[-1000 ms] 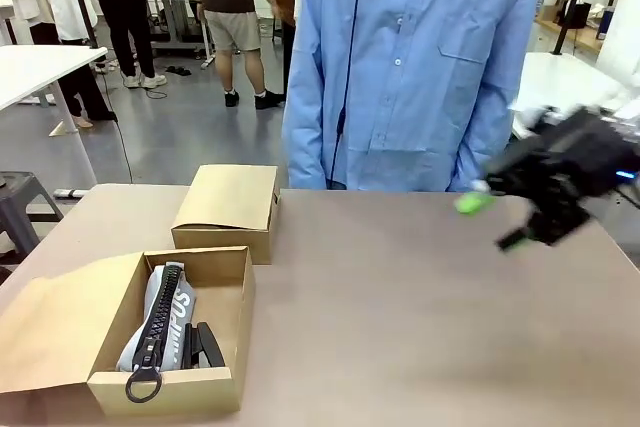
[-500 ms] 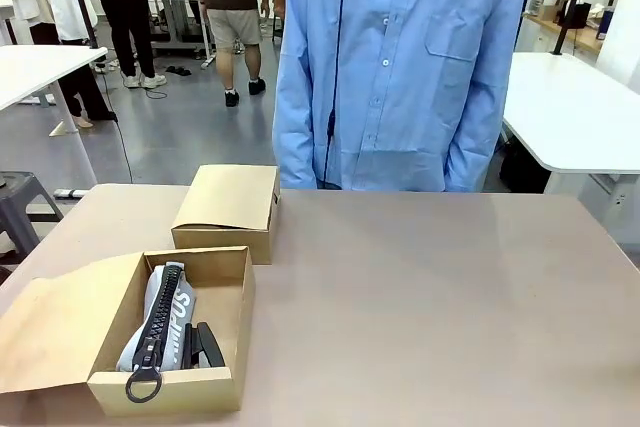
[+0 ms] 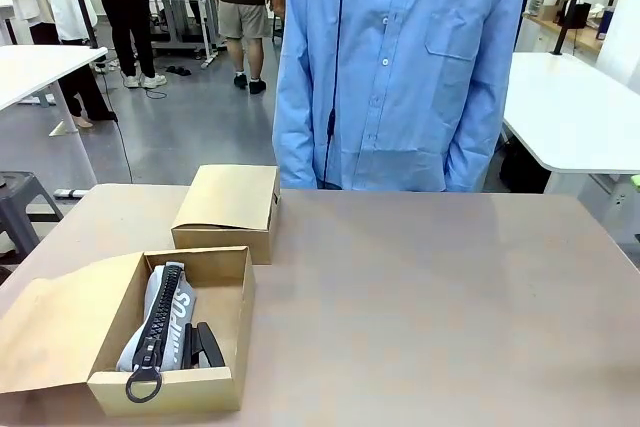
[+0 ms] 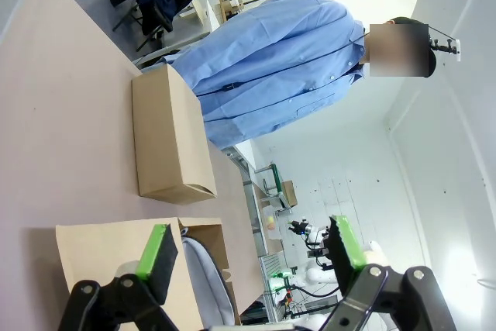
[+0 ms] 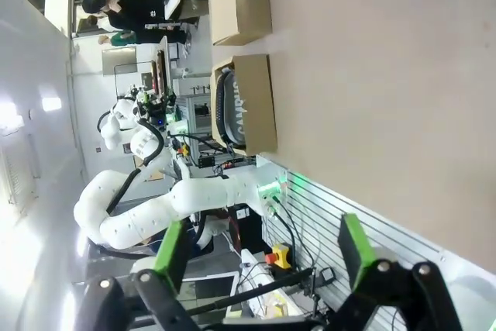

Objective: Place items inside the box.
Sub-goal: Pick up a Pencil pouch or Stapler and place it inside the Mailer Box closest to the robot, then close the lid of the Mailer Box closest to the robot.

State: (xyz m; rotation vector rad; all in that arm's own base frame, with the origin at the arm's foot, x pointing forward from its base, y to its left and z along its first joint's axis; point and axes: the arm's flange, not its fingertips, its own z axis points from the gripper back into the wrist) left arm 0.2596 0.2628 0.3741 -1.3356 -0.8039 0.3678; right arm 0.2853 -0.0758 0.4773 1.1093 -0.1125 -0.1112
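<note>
The right arm, which was blurring across the far right of the table a second ago, is now pulled back off it. The right gripper (image 5: 260, 257) is hanging past the table's edge, its green-padded jaws spread wide on nothing. The left gripper (image 4: 248, 257) is likewise gaping empty, hovering beside the open brown cardboard box (image 3: 228, 265), so the left arm is sitting nearer. Inside, the grey fabric pencil pouch (image 3: 165, 322) is lying lengthwise, front to back, with a black stapler (image 3: 203, 345) just beside it. Farther off, a closed cardboard box (image 3: 230, 202) is resting, and the person in a blue shirt (image 3: 400, 67) is standing beyond.
</note>
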